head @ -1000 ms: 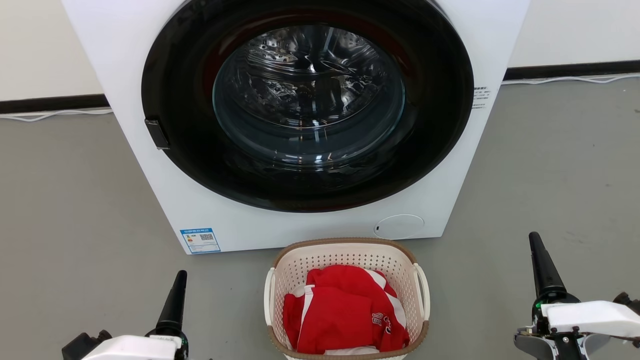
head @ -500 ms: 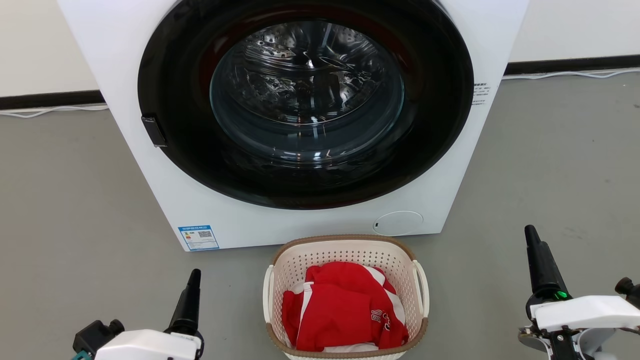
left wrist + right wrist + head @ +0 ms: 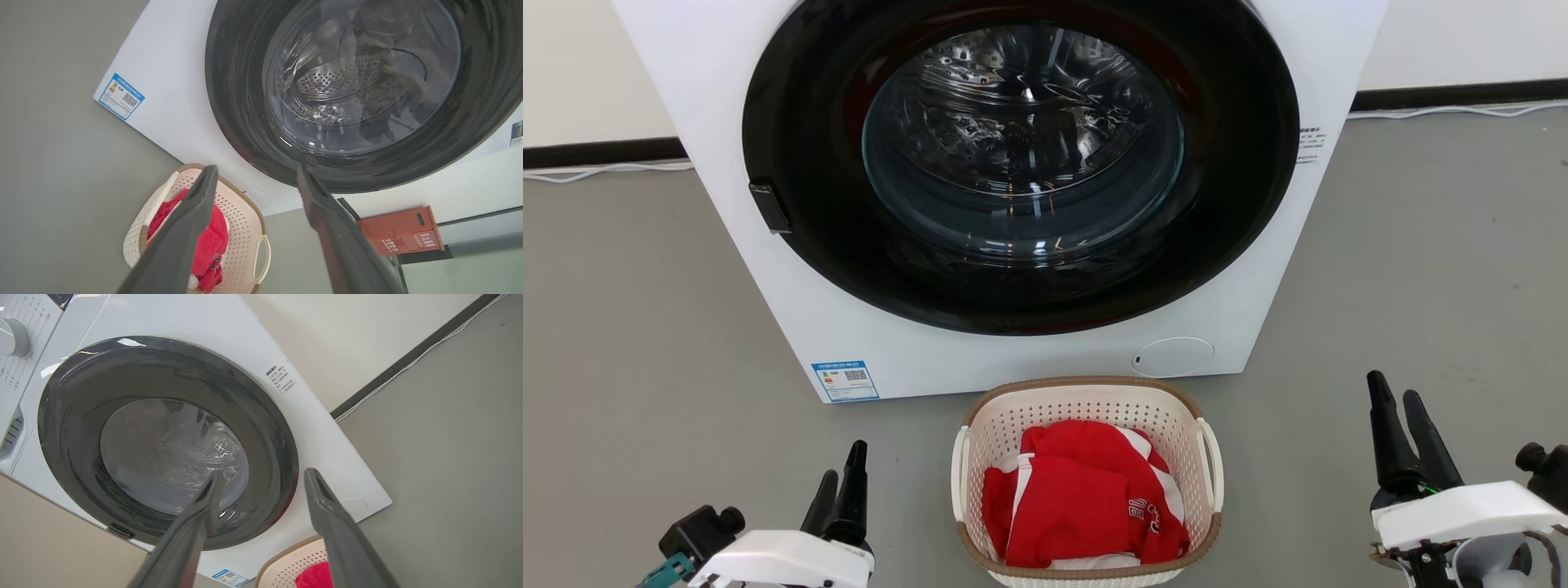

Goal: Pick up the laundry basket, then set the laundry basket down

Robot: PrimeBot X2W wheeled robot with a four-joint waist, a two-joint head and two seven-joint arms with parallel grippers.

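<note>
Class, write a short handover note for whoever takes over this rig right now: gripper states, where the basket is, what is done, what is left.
Left gripper: open, empty, left of the laundry basket, clear of it.
Right gripper: open, empty, right of the basket, clear of it.
Basket: on the floor before the washer, red garment inside.
Done: nothing; the basket is not gripped.
Left to do: grasp, lift, set it down.

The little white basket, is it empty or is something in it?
Not empty. The cream perforated plastic laundry basket with its brown rim holds crumpled red-and-white clothing.
</note>
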